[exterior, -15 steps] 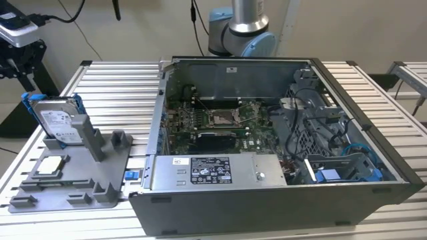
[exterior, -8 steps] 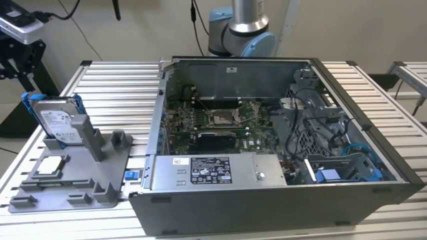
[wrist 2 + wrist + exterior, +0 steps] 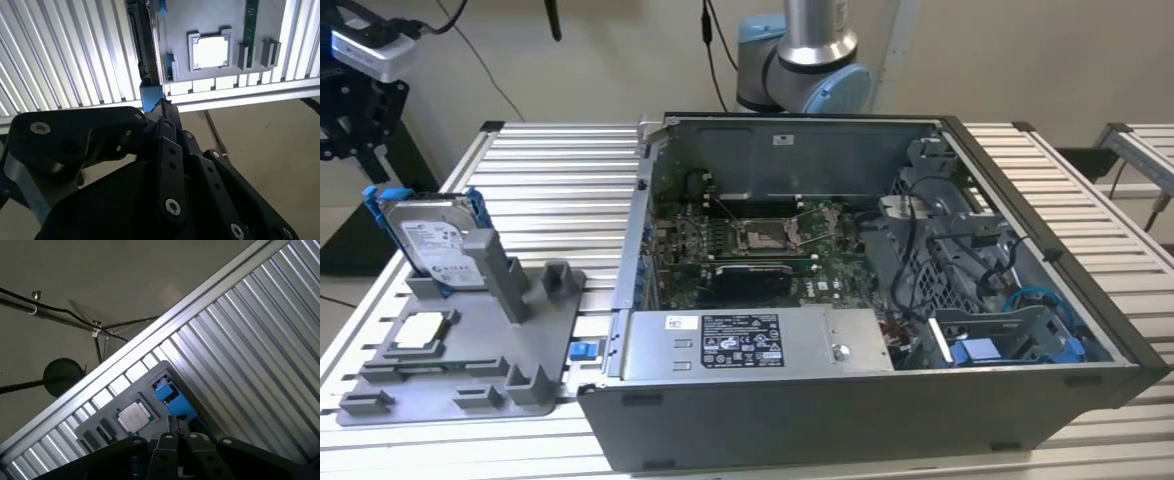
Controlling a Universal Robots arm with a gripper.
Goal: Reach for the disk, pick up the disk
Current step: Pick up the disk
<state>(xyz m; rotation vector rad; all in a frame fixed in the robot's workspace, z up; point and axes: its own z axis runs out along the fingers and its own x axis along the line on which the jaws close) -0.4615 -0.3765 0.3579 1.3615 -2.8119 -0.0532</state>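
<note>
reaching is in hand: at the exterior view's left the disk stands upright in a grey fixture, the gripper close over its blue bracket, whether open or closed unclear; grasping calls for squaring to that thin edge.

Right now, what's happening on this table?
The arm's black gripper hovers near the flat silver-grey disk framed in blue plastic, which stands upright in a grey plastic fixture beside the open dark computer case on the slatted metal table. The disk sits in the fixture, not lifted; whether the gripper touches it cannot be told.
</note>
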